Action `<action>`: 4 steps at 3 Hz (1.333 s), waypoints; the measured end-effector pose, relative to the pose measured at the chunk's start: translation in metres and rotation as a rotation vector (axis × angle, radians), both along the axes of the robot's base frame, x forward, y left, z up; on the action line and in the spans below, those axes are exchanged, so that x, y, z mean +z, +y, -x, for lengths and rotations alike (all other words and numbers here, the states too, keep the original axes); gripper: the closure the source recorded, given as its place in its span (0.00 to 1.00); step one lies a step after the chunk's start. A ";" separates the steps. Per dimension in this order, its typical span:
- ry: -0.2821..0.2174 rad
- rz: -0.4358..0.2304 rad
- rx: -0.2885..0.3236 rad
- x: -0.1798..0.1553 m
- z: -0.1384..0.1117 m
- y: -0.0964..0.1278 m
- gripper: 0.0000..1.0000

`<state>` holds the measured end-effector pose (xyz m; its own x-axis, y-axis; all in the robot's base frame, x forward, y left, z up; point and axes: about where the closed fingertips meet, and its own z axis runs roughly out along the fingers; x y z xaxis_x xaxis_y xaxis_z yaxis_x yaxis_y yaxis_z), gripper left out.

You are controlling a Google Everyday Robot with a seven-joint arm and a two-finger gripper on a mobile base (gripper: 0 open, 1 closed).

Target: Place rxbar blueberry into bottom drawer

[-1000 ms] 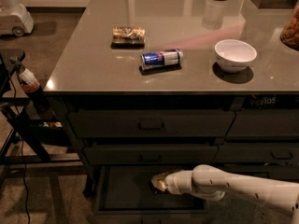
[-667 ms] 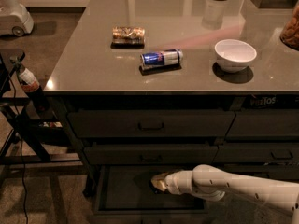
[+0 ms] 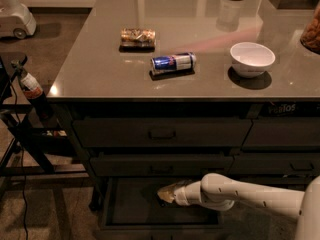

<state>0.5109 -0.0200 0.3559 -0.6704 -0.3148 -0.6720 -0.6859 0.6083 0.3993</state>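
The bottom drawer (image 3: 131, 206) of the dark grey cabinet's centre stack is pulled open and shows a dark flat interior. My gripper (image 3: 167, 193) is at the end of the white arm (image 3: 240, 194), which reaches in from the right. The gripper is low over the drawer's rear middle, just under the front of the drawer above. The rxbar blueberry does not show anywhere in the camera view; whether it is in the gripper cannot be told.
On the grey countertop (image 3: 100, 74) lie a brownish-gold can on its side, a blue-and-silver can (image 3: 173, 62) on its side and a white bowl (image 3: 252, 58). Two shut handled drawers (image 3: 162, 133) sit above the open one. A bottle on a dark stand (image 3: 31, 87) is at the left.
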 end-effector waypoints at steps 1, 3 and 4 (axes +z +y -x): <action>0.048 -0.045 0.006 -0.009 -0.010 0.011 1.00; 0.073 -0.100 -0.007 -0.034 -0.005 0.029 1.00; 0.102 -0.167 -0.036 -0.062 -0.002 0.049 1.00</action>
